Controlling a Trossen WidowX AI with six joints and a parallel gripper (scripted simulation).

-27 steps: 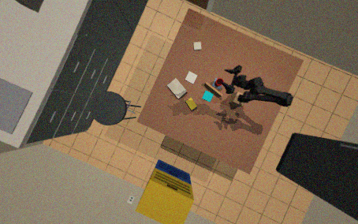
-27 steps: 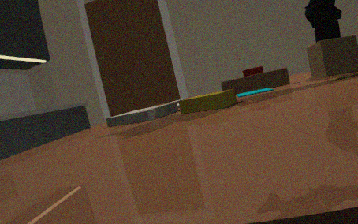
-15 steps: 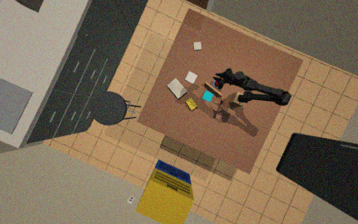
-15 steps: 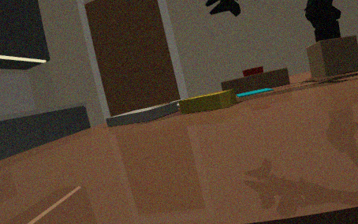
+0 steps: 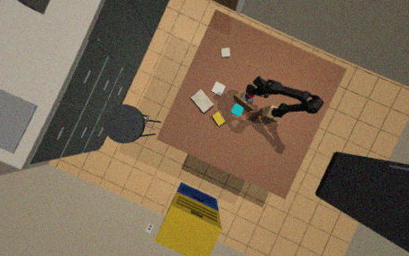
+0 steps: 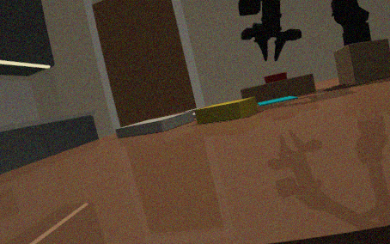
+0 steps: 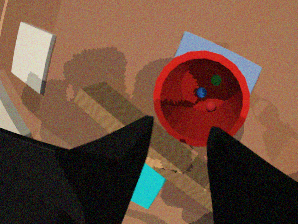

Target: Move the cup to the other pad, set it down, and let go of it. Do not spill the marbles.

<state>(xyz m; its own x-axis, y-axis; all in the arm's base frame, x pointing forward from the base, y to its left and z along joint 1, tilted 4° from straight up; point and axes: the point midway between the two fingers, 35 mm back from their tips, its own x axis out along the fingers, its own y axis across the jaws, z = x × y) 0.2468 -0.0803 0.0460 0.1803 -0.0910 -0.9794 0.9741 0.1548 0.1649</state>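
A red cup stands upright on a pale blue pad. Inside it lie a blue marble, a green one and a red one. My gripper hangs well above the cup with its fingers pointing down, partly apart and with nothing between them. The other pad, cyan, lies flat on the table a short way from the cup, past a low brown bar.
A yellow block and a grey slab lie beyond the cyan pad. White blocks lie farther off. A tan box carries the arm's base.
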